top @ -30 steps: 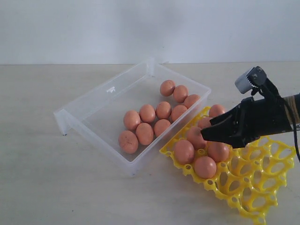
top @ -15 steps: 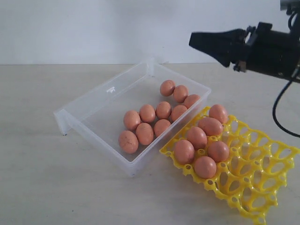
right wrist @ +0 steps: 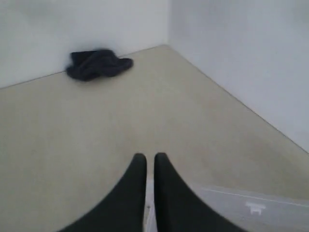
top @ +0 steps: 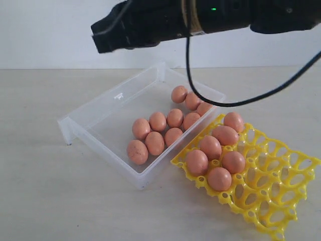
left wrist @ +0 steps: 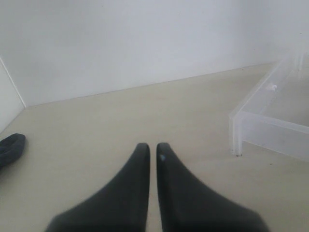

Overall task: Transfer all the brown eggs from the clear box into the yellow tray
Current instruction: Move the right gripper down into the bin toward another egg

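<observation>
High above the clear box (top: 105, 120), the right pincer (right wrist: 146, 157) hangs empty with tips together, likely poised for another of the brown eggs (top: 157, 121) clustered there, six already seated in the yellow tray (top: 266, 173), while the left pincer (left wrist: 149, 147), likewise together, idles over the bench (top: 40, 191).

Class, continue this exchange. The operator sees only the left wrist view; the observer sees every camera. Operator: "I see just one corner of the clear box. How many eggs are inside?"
Observer: Ten brown eggs lie in the clear box.
Operator: Any in the tray yet?
Observer: Six sit in the yellow tray, in the cups nearest the box.
Operator: Is the right gripper carrying one?
Observer: No, the right gripper is shut and empty, raised above the box.
</observation>
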### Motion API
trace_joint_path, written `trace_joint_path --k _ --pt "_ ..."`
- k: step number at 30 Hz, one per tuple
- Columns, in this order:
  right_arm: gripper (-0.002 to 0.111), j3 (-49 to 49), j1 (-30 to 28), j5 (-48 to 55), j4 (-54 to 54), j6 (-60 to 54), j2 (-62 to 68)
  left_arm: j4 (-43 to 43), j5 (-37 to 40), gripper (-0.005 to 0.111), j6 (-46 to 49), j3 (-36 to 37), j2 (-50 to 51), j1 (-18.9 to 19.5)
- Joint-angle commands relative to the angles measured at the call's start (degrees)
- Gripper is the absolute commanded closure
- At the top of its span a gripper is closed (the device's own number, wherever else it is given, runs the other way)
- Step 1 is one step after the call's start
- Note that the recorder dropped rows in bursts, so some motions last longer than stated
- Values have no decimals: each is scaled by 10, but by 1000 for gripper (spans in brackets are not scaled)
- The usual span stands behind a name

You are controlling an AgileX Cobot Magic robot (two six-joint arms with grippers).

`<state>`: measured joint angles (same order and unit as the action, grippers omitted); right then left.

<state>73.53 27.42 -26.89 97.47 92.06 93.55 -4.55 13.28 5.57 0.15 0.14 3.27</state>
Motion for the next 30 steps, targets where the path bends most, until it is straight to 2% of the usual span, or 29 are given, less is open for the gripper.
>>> trace_joint_path --k 1,3,6,8,9,11,12,14,17,19,21,22,23,26,30 --pt "107 46 23 92 25 144 34 3 -4 103 -2 -1 -1 -4" --pt "107 58 23 93 25 141 56 3 -4 103 -2 -1 -1 -4" --pt "108 58 25 130 25 46 90 3 -4 103 -2 -1 -1 -4" --pt "109 45 39 208 25 -18 94 3 -4 103 -2 -1 -1 -4" --pt "109 40 54 275 25 -54 94 3 -4 103 -2 -1 -1 -4" --pt "109 35 93 461 24 -185 96 3 -4 103 -2 -1 -1 -4" --pt "109 38 113 554 -11 -280 102 3 -4 103 -2 -1 -1 -4" --pt "109 65 126 659 -147 -450 117 3 -4 103 -2 -1 -1 -4" --pt "109 146 93 703 -525 -725 149 3 -4 103 -2 -1 -1 -4" --pt "109 210 54 762 -831 -947 177 3 -4 103 -2 -1 -1 -4" --pt "109 261 23 837 -1031 -1073 206 3 -4 103 -2 -1 -1 -4" --pt "109 285 14 867 -1095 -1103 222 3 -4 103 -2 -1 -1 -4" --pt "109 306 10 891 -1128 -1110 236 3 -4 103 -2 -1 -1 -4" --pt "102 341 13 925 -1119 -1110 265 3 -4 103 -2 -1 -1 -4" --pt "76 344 23 954 -1120 -1110 293 3 -4 103 -2 -1 -1 -4"
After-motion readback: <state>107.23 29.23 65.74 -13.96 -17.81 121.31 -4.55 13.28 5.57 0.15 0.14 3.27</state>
